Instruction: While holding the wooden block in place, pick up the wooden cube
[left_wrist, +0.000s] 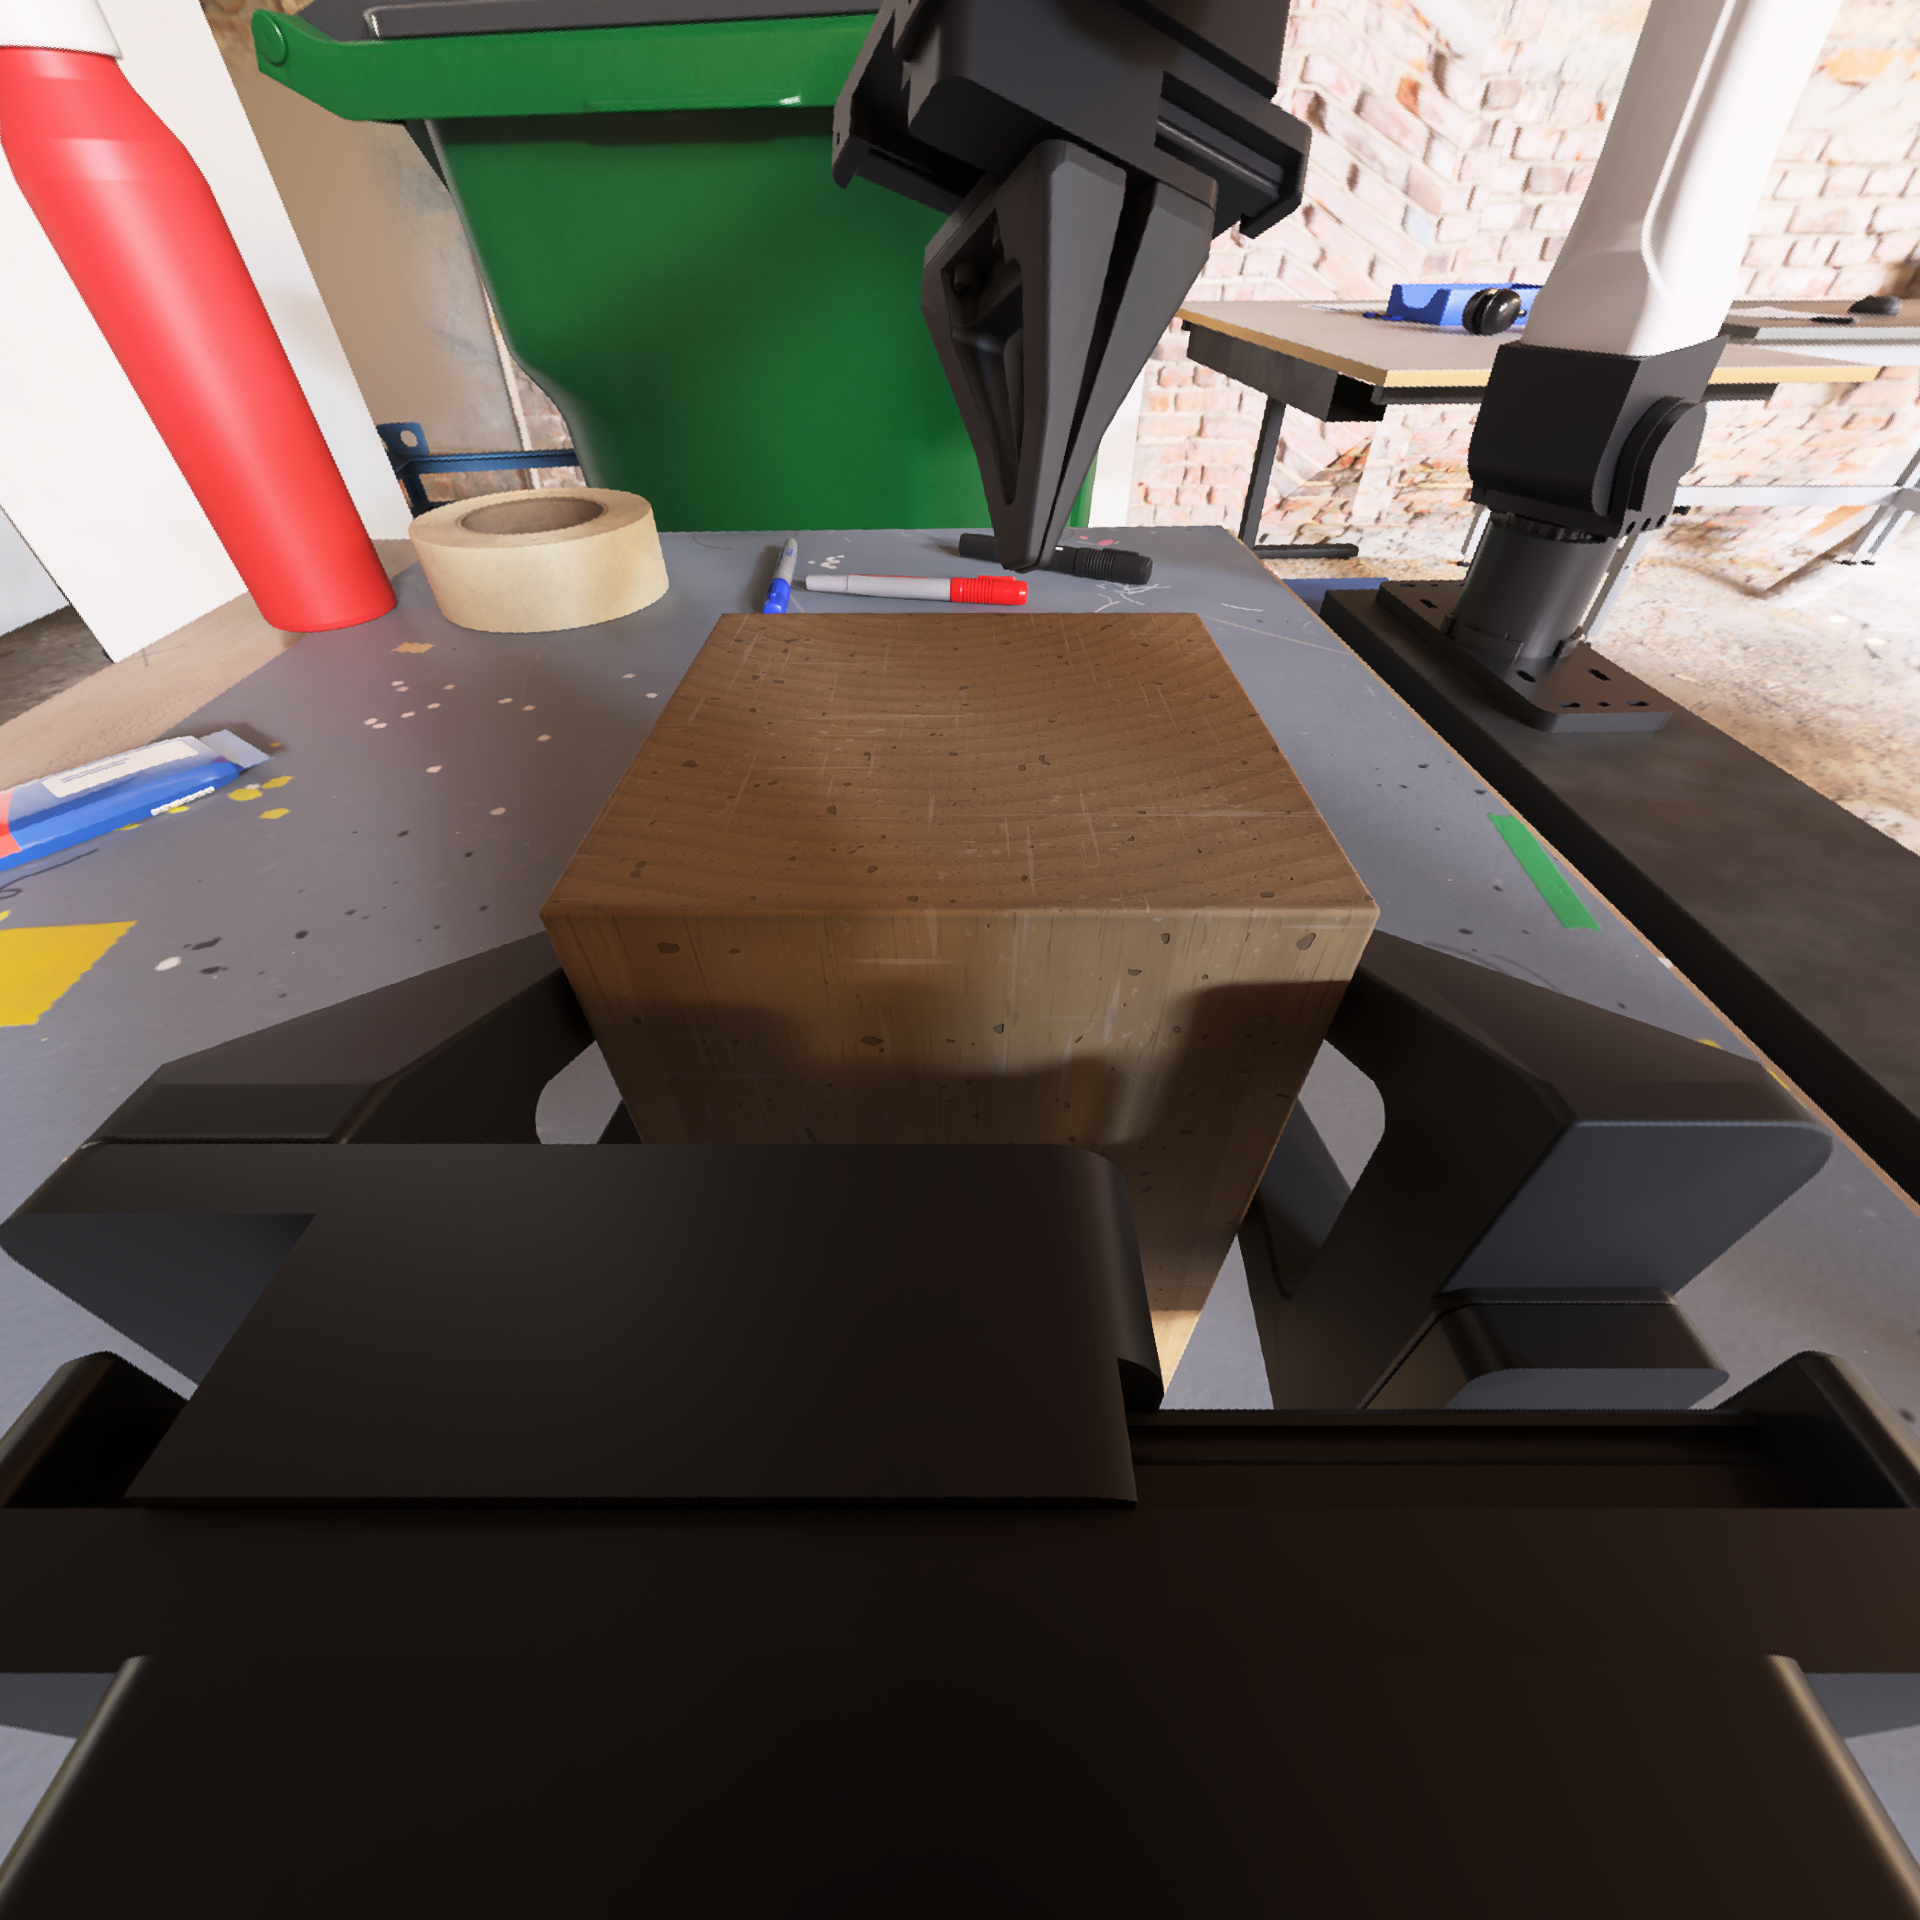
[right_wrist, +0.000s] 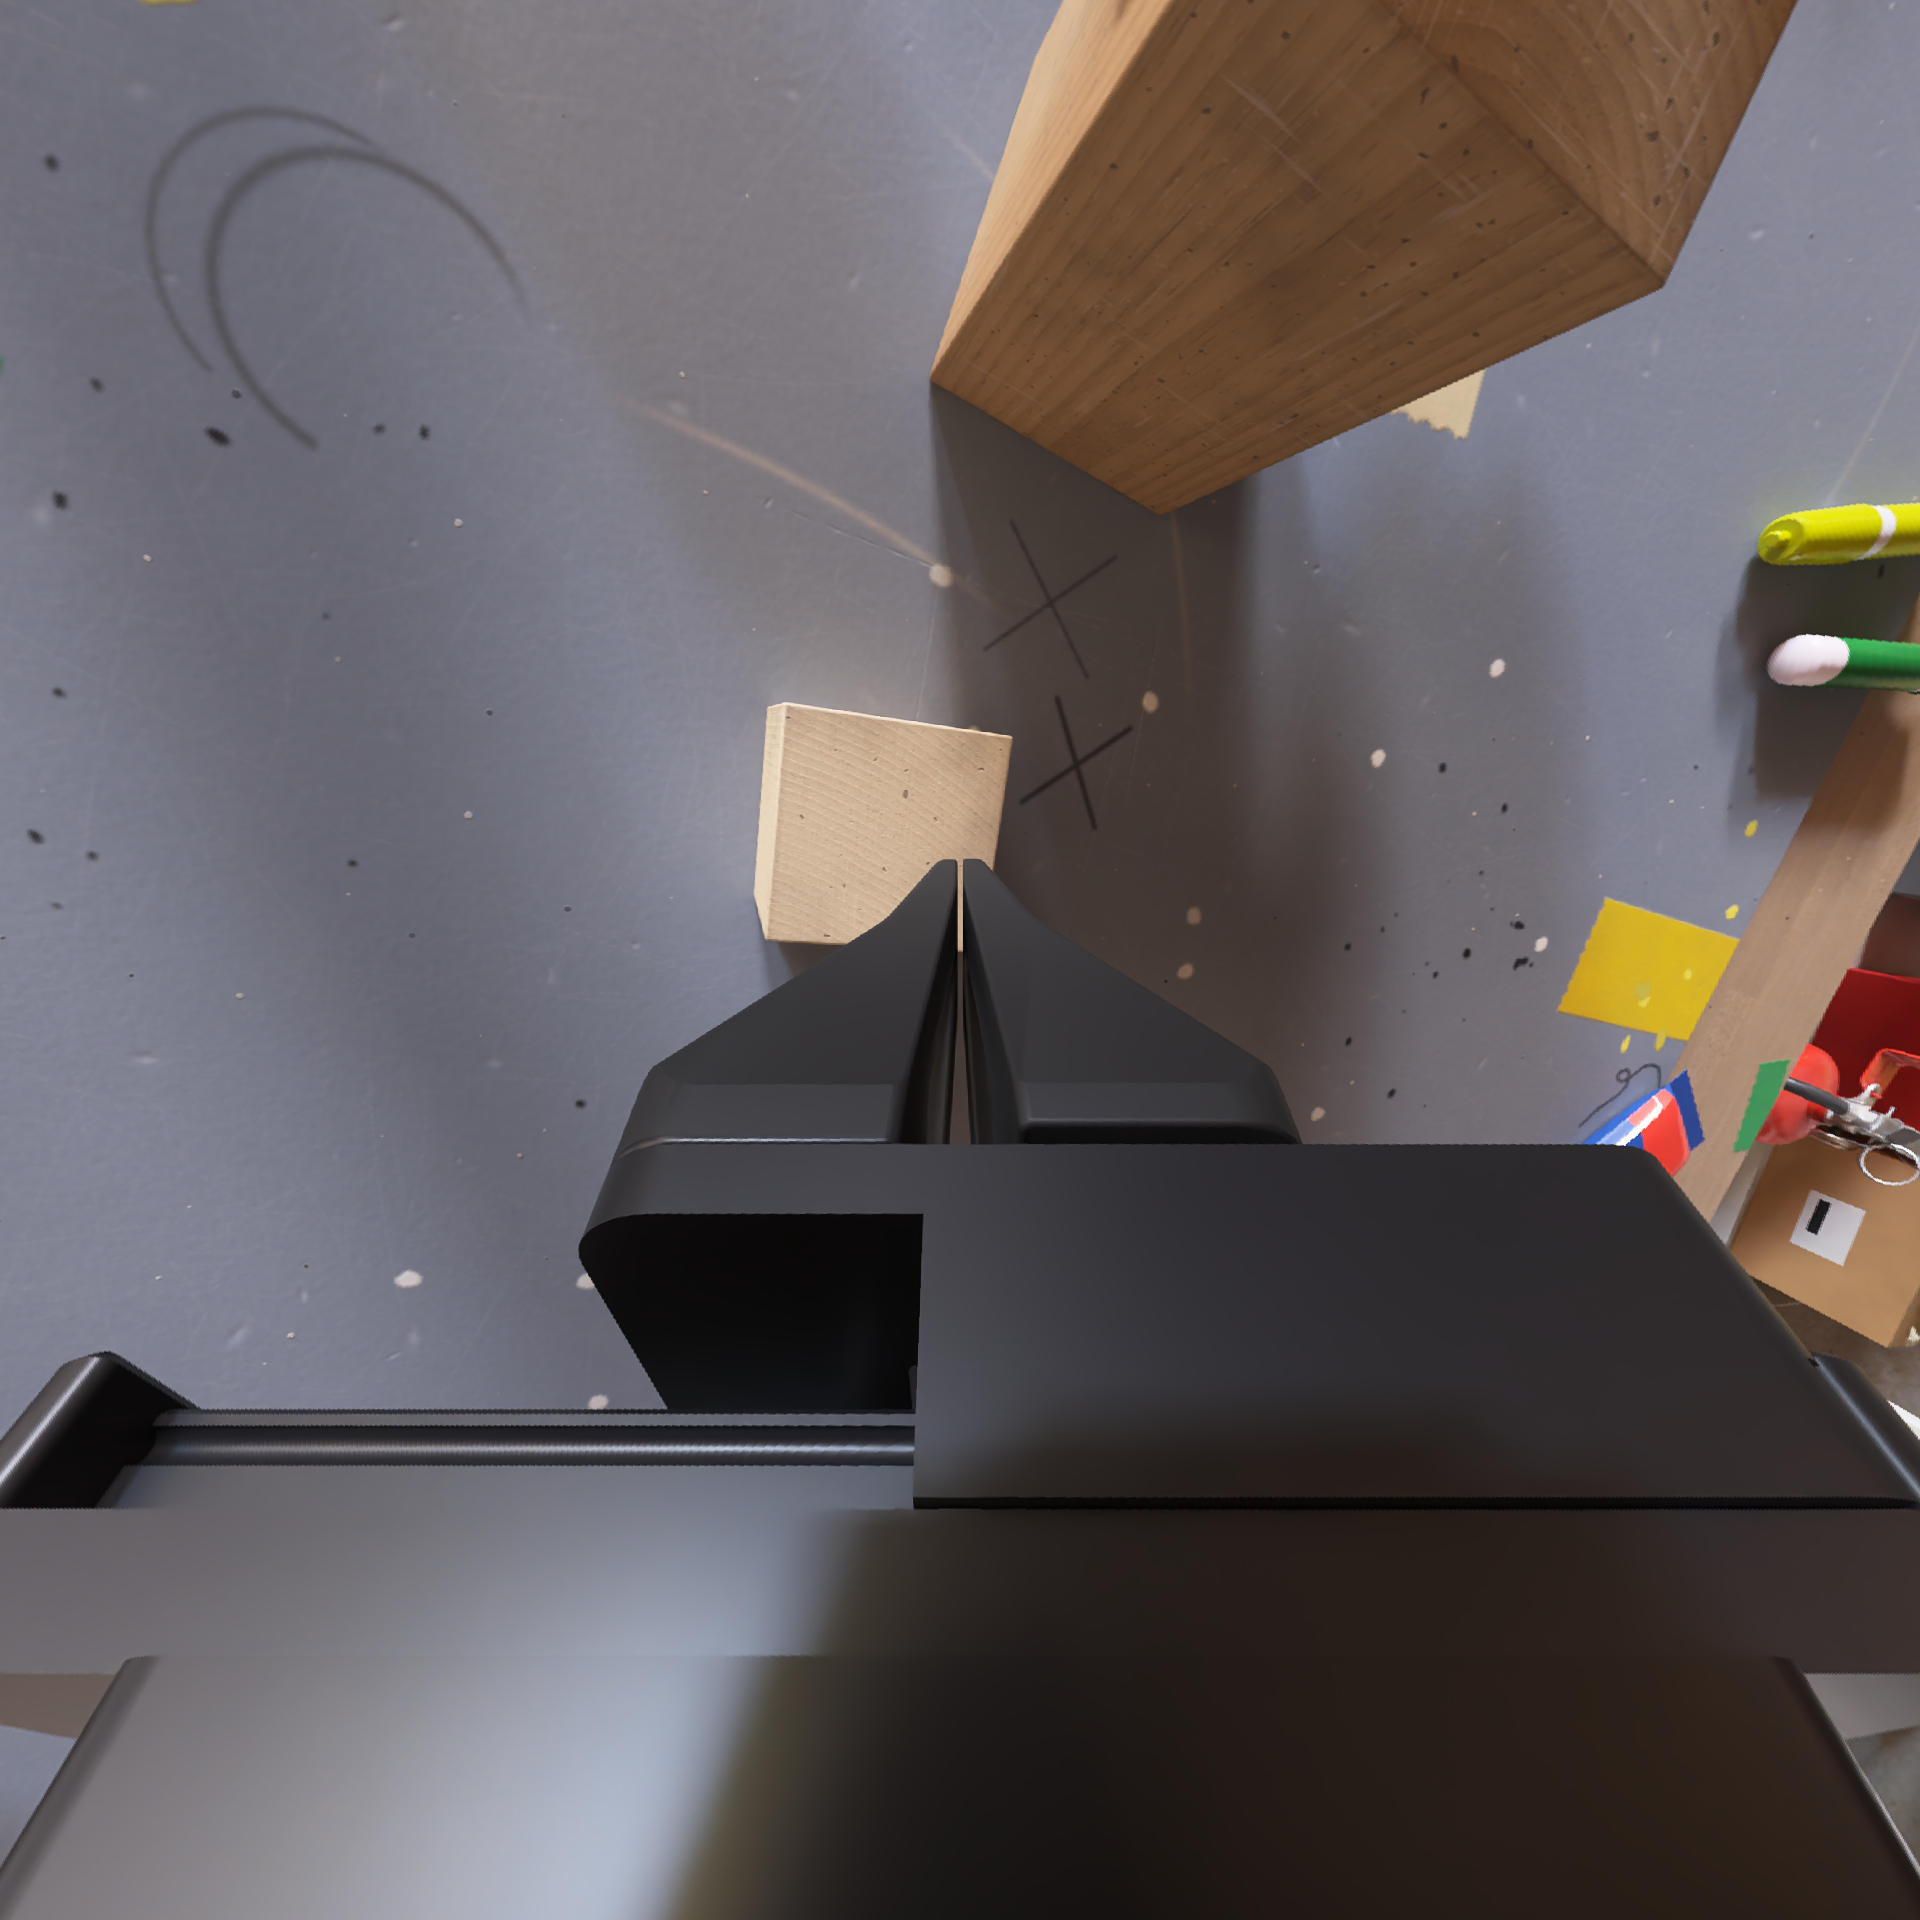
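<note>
A large brown wooden block (left_wrist: 956, 831) stands on the grey table (left_wrist: 364, 883). My left gripper (left_wrist: 961, 961) has one finger against each side of it, shut on the block. The block also shows in the right wrist view (right_wrist: 1299, 239). A small pale wooden cube (right_wrist: 862, 810) lies on the table a short way from the block. My right gripper (right_wrist: 958, 864) is shut and empty, pointing down with its tips over the cube's near right edge. From the left wrist view the right gripper (left_wrist: 1029, 556) hangs behind the block; the cube is hidden there.
A tape roll (left_wrist: 540, 556), a red cylinder (left_wrist: 197, 364), several markers (left_wrist: 914, 589) and a green bin (left_wrist: 707, 281) lie beyond the block. A blue packet (left_wrist: 114, 795) lies left. The right arm's base (left_wrist: 1538, 582) stands right. Yellow (right_wrist: 1839, 532) and green (right_wrist: 1849, 662) markers and a cardboard box (right_wrist: 1839, 1236) lie near the table edge.
</note>
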